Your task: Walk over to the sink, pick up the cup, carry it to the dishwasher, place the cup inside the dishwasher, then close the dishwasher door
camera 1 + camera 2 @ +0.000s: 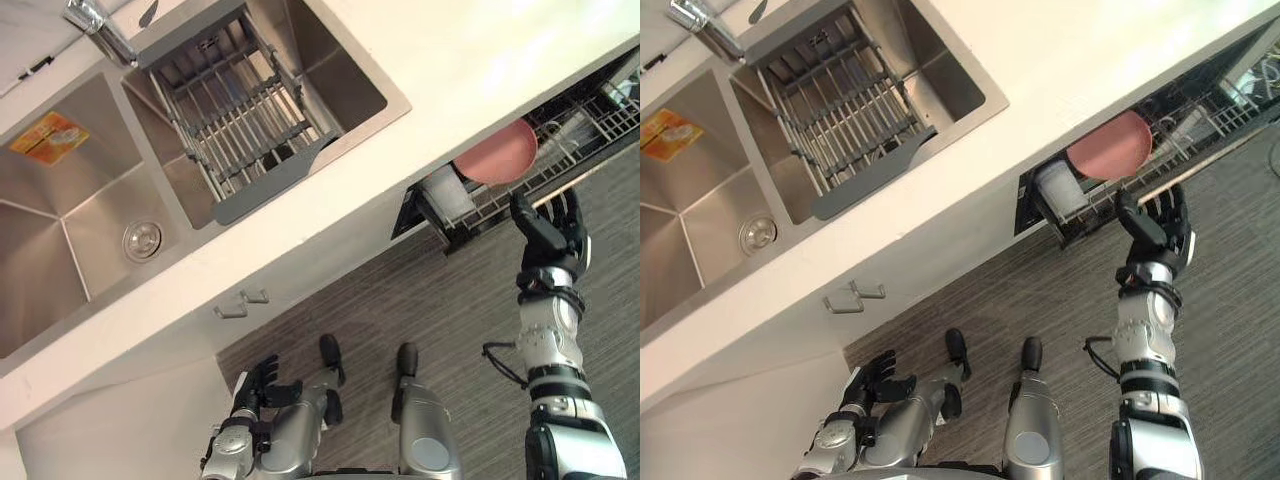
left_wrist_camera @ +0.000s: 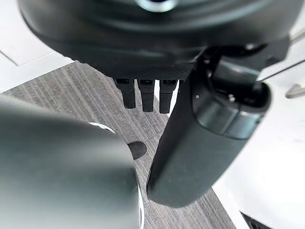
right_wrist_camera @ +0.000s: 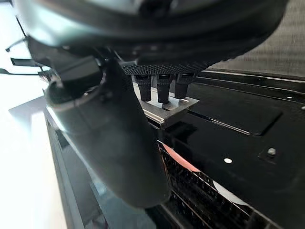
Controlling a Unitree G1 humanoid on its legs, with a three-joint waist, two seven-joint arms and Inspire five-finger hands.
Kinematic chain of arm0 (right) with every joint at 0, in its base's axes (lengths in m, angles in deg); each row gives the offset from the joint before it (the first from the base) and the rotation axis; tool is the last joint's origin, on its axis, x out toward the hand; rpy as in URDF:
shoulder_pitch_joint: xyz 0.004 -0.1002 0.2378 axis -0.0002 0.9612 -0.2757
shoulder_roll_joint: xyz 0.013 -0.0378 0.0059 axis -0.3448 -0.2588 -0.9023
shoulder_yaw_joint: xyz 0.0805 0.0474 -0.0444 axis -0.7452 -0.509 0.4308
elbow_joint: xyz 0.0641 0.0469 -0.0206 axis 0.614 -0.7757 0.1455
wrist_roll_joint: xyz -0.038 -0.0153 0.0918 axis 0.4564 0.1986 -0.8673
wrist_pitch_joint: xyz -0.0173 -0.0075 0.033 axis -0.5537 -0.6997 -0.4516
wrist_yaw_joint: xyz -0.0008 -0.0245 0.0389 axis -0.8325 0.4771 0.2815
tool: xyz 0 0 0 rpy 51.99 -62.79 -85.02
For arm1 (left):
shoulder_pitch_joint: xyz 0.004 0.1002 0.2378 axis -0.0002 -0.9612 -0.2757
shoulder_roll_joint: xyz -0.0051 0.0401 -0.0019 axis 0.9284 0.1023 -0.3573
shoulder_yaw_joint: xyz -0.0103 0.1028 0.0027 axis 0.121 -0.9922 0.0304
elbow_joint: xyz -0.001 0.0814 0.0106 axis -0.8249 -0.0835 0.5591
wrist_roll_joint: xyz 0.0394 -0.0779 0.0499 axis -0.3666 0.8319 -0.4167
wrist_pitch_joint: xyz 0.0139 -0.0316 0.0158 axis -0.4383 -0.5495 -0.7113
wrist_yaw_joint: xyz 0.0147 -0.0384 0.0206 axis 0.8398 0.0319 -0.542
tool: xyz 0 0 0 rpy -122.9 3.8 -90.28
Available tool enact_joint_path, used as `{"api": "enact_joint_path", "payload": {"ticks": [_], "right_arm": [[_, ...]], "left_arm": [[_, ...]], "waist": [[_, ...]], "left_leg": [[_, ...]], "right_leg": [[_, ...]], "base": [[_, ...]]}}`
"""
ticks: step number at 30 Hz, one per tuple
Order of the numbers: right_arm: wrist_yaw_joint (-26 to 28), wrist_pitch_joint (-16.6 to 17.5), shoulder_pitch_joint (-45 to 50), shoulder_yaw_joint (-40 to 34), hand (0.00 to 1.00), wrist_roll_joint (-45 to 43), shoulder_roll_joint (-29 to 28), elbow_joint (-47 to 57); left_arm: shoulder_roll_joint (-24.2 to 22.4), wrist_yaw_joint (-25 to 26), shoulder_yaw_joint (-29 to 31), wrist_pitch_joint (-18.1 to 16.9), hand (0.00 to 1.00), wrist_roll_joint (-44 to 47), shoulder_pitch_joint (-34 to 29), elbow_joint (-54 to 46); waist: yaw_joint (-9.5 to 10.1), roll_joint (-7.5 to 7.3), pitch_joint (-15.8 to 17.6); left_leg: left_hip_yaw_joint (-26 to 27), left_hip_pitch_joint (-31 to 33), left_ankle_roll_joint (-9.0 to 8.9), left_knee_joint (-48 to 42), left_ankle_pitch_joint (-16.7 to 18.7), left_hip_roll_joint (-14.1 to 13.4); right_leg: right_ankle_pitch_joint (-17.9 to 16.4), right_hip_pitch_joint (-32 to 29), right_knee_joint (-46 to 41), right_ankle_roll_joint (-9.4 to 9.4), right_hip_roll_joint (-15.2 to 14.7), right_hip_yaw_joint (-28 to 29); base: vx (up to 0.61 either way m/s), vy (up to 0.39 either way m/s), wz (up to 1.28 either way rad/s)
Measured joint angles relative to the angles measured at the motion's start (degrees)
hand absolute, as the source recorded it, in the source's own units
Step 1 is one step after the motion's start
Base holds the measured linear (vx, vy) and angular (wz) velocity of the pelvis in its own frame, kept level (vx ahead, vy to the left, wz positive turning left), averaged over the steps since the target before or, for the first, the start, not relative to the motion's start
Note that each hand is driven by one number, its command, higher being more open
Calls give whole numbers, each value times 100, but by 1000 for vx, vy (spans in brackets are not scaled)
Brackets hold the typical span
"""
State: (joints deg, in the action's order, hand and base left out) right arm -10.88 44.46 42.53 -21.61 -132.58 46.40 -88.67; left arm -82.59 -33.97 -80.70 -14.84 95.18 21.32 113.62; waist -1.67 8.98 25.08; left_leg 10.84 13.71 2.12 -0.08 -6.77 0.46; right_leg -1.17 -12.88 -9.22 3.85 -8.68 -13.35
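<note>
drying rack [image 1: 245, 110] — grey, by faucet [image 1: 98, 28] | pink plate [image 1: 497, 152] | striped floor [image 1: 390, 300]

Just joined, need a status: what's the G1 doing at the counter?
The robot's right hand is up at the top edge of the dishwasher door, fingers straight against it and holding nothing. The door is partly open. Inside, a white cup sits in the rack beside a pink plate. The left hand hangs open, low by the cabinet. Likely next: pushing the door shut.
</note>
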Motion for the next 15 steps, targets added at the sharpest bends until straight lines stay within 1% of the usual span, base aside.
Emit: {"api": "enact_joint_path", "payload": {"ticks": [4, 5, 7, 10, 15], "right_arm": [[4, -47, -704, 269, 90, 3, 244, -499], [3, -113, -905, 312, 90, 4, 322, -619], [-1, -120, -1184, 378, 90, -4, 454, -867], [57, -150, -1245, 600, 90, 12, 632, -934], [61, -217, -1270, 776, 90, 77, 722, -943]], "left_arm": [[1, -15, -1, -15, 90, 4, 43, -19], [11, -14, -1, -27, 90, 11, 59, -20], [18, -12, -1, -46, 90, 62, 79, -28], [69, -9, 1, -57, 90, 164, 95, -13], [83, -6, 0, -59, 90, 166, 96, -3]], "waist": [[103, 47, 24], [131, 59, 30], [218, 75, 46], [182, 86, 69], [174, 88, 71]], "left_leg": [[-116, 141, -6, 4, -58, -1], [-188, 187, -13, 4, -80, 1], [-289, 241, -28, 4, -111, 0], [-322, 290, -35, 3, -128, 0], [-428, 307, -89, 10, -171, -49]], "right_leg": [[-43, -110, -77, -32, -3, -116], [-66, -137, -104, -38, -6, -174], [-124, -172, -175, -62, -11, -273], [-174, -246, -281, -76, 4, -294], [-209, -246, -335, -130, 53, -385]], "base": [[9, -14, 17], [21, -21, 26], [28, -31, 26], [7, -33, 6], [-25, -31, 8]]}}
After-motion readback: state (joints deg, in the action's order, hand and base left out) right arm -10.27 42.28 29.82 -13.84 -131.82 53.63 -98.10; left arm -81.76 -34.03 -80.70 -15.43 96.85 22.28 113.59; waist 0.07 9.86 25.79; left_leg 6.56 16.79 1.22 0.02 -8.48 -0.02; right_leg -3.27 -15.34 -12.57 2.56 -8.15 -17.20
